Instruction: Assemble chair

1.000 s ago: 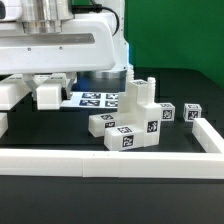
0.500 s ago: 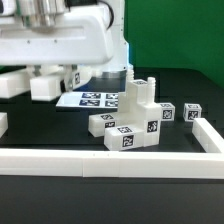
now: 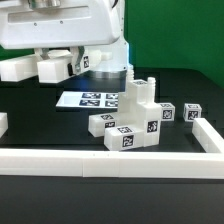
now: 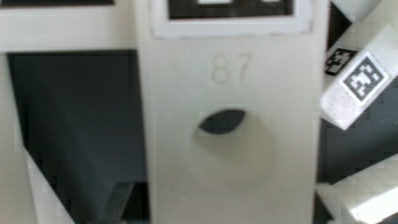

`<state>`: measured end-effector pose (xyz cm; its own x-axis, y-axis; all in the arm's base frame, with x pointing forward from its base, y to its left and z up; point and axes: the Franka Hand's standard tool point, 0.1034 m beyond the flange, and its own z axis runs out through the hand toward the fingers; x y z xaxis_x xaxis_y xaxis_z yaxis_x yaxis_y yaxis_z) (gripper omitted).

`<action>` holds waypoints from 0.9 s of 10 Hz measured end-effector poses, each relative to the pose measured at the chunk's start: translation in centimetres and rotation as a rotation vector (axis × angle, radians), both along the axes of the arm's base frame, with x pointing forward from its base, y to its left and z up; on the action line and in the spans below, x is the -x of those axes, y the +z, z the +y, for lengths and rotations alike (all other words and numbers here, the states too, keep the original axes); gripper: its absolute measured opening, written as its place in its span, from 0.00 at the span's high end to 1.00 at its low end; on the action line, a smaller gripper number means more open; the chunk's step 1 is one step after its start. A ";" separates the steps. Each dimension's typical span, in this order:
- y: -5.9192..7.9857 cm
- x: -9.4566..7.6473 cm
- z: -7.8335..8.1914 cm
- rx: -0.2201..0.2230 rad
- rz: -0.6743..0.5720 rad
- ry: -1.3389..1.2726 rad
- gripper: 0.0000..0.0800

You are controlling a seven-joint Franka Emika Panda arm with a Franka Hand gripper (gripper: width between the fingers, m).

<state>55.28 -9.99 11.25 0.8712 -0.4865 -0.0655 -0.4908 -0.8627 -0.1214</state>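
My gripper (image 3: pixel 48 10) is at the top of the exterior view, shut on a large white chair frame part (image 3: pixel 60 38) and holding it well above the table. That part's square-ended legs (image 3: pixel 55 67) stick out level, toward the camera, and one of them bears a tag. In the wrist view the held part (image 4: pixel 222 130) fills the picture as a flat bar with a round hole and dark cut-outs on both sides; my fingertips are hidden by it. On the table stands a joined cluster of tagged chair blocks (image 3: pixel 137 115), at the middle right and clear of the held part.
The marker board (image 3: pixel 95 99) lies flat behind the cluster. Two small tagged cubes (image 3: pixel 168 112) (image 3: pixel 192 112) sit to the exterior view's right. A long white border rail (image 3: pixel 110 160) runs along the front and up the right side. A white piece (image 3: pixel 3 122) shows at the left edge.
The arm has risen steadily with the frame part in its grip. The level legs are now higher, and more of the marker board is uncovered. The cluster has not moved.
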 end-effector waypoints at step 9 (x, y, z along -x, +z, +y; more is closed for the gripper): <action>3.4 -0.7 4.7 -0.045 0.118 -0.687 0.64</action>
<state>56.02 -5.30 14.65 0.3530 -0.9194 -0.1737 -0.9356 -0.3475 -0.0625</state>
